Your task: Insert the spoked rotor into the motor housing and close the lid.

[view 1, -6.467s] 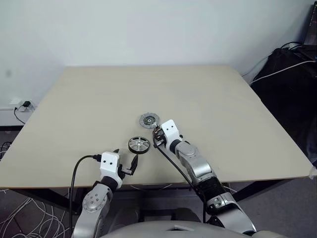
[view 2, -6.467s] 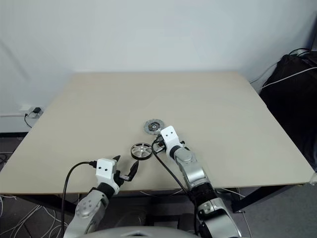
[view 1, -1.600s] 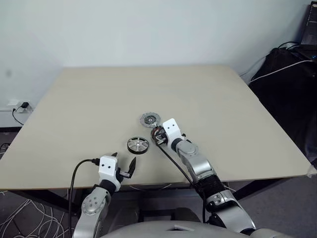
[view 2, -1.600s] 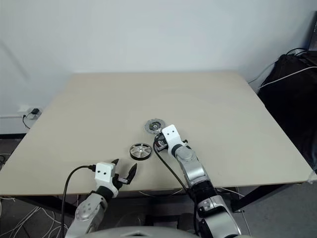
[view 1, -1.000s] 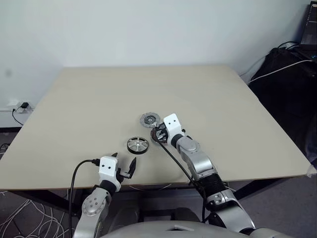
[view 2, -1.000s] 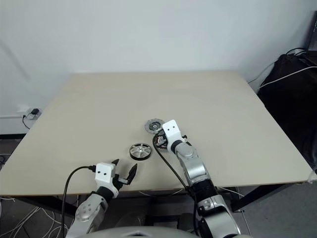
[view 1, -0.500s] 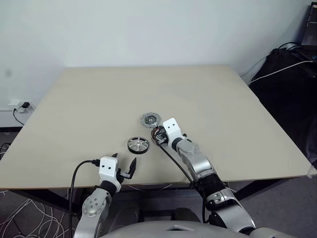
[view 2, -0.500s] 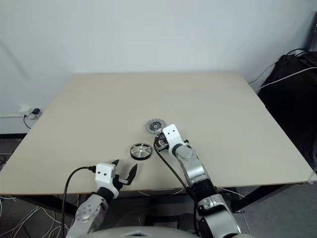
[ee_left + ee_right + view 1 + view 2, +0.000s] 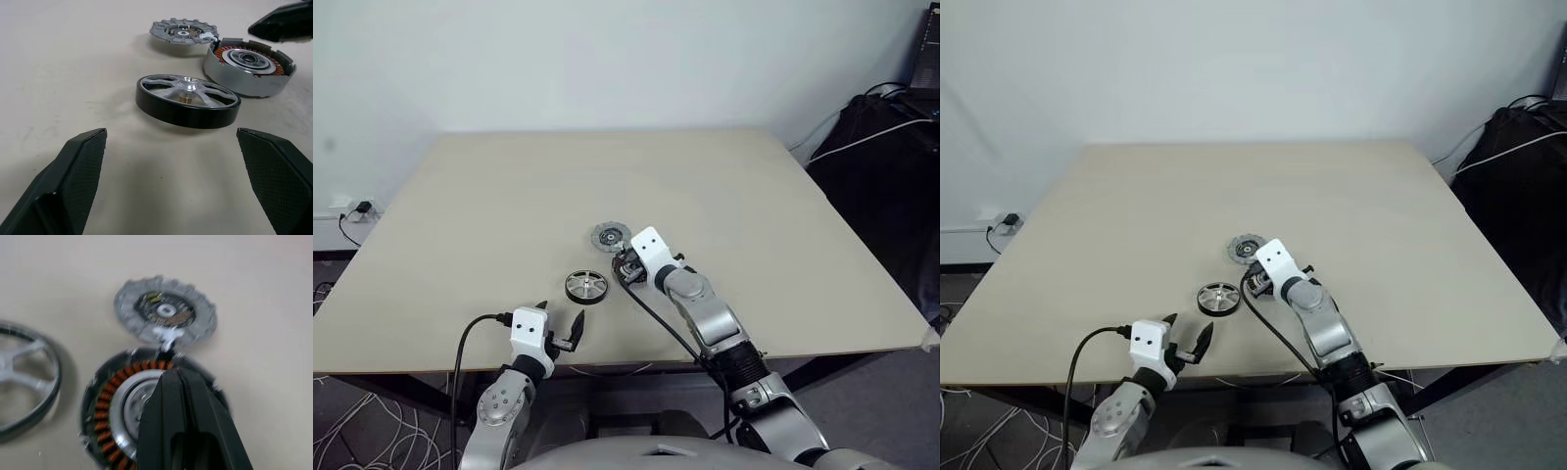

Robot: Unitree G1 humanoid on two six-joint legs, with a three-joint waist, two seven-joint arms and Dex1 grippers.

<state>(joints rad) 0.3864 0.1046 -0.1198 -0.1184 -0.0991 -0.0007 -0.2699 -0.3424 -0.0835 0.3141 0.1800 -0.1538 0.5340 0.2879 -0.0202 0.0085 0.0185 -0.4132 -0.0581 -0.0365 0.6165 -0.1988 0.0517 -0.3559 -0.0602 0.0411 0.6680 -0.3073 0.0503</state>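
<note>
- Three parts lie loose and close together near the middle of the table (image 9: 489, 196): the spoked rotor (image 9: 586, 286) flat on the wood, the motor housing (image 9: 248, 66) just beside it at about two o'clock, windings up, and the lid (image 9: 608, 235) just beyond the housing at about twelve o'clock from it.
- Right gripper (image 9: 172, 382) is clenched with nothing in it, its tip over the housing's silvery centre. Pressing or sweeping from there could, I judge, shove the housing into the lid or the rotor, since nothing pins any of them.
- Left gripper (image 9: 559, 323) stands released and empty, near the table's front edge, at about seven o'clock from the rotor and apart from it. A careless advance could push the rotor along the smooth top instead of straddling its black rim.
- Rotor set in off-centre would likely jam on the windings and leave the lid unable to seat.
</note>
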